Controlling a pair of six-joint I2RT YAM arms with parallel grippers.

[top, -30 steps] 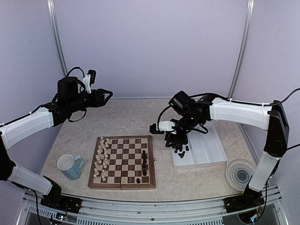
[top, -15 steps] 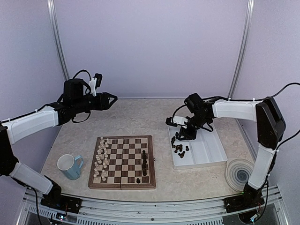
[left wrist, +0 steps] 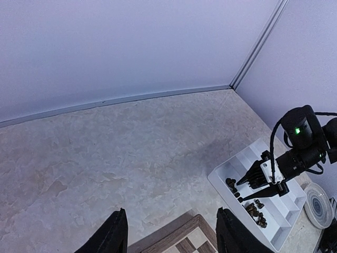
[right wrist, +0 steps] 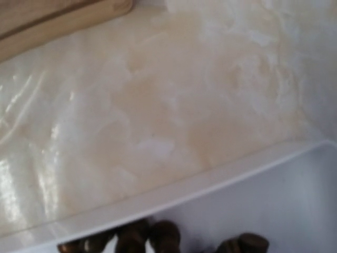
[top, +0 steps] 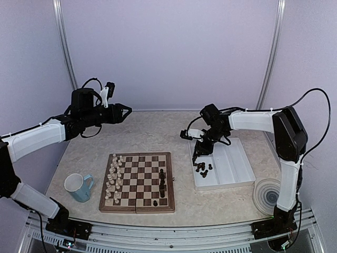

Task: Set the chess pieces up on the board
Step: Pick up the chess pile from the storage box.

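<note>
Plainly, the right pincer (top: 196,157) hangs, jaws apart, just above the chess pieces (top: 202,168) clustered in the tray's (top: 231,163) left channel. Closing there could nip 2 at once or topple neighbours. The left pincer (top: 125,110), apart and empty, hovers well away from the board (top: 139,179).

Tray (top: 235,164) right of board (top: 139,180)

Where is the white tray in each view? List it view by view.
Top external: white tray right of centre, beside the board.
Left wrist: lower right corner.
Right wrist: its rim crosses the bottom.
Shared landmark: dark chess pieces lying in the tray.
</note>
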